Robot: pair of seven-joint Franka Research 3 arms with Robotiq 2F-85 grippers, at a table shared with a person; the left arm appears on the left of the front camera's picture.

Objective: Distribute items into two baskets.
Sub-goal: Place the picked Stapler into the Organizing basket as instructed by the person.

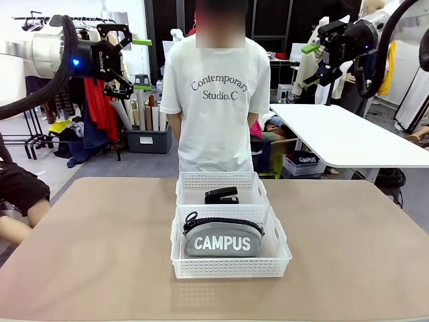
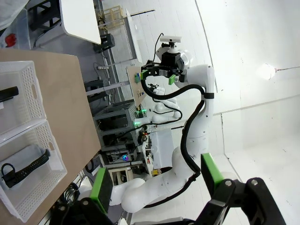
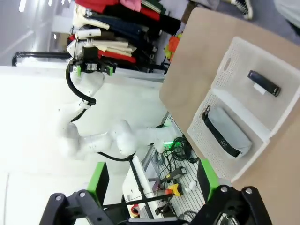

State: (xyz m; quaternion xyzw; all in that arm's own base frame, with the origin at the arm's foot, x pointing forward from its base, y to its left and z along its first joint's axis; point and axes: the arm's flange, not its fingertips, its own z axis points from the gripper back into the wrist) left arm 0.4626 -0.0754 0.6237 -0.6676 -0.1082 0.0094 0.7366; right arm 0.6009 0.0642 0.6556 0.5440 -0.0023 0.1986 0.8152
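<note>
On the table (image 1: 100, 235), the distributing is looking finished: the grey CAMPUS pouch (image 1: 222, 238) is lying in the nearer white basket (image 1: 231, 268), and the black stapler (image 1: 221, 195) is sitting in the far basket (image 1: 191, 181) just behind it. Well above those baskets, the left gripper (image 1: 120, 57) and right gripper (image 1: 320, 62) are hanging raised at either side, fingers spread wide and holding nothing

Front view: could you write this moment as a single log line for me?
left hand: open, raised | right hand: open, raised | pouch: in near basket | stapler: in far basket | person: standing behind table
</note>
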